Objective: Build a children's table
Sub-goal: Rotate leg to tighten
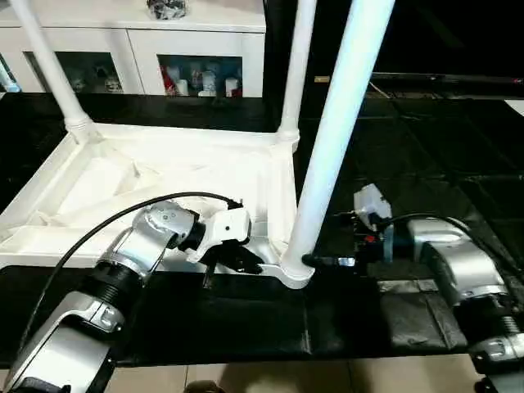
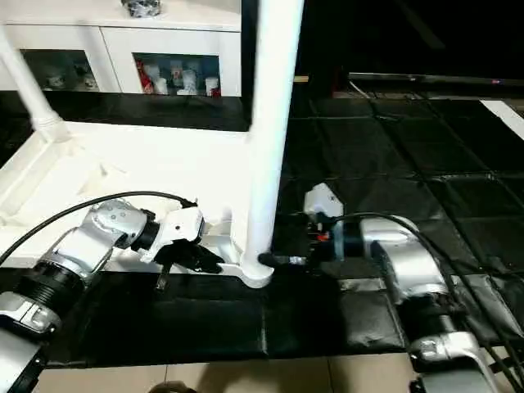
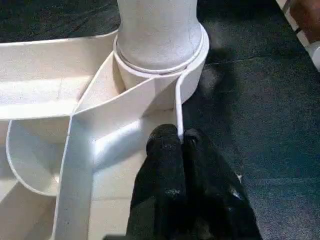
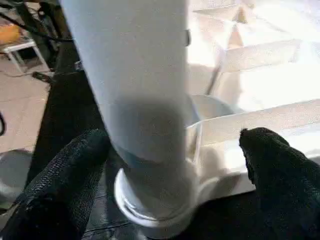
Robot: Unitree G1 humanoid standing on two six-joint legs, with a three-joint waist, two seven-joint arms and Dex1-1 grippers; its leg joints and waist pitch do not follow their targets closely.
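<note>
The white table top (image 1: pixel 123 188) lies upside down on the black-covered work table, ribbed underside up. Legs stand upright in its corner sockets: a far-left leg (image 1: pixel 49 65), a far-right leg (image 1: pixel 296 65) and the near-right leg (image 1: pixel 336 139). My left gripper (image 3: pixel 177 137) is shut on the thin rim wall of the top, just beside the near-right socket (image 3: pixel 160 65). My right gripper (image 4: pixel 175 150) is open and straddles the base of the near-right leg (image 4: pixel 135 75), one finger (image 4: pixel 65 180) close against it, the other finger (image 4: pixel 275 170) apart over the rim.
A white glass-door cabinet (image 1: pixel 196 49) with small items inside stands behind the table top. A black covering lies over the work table to the right. A lighter floor strip (image 1: pixel 327 372) runs along the near edge.
</note>
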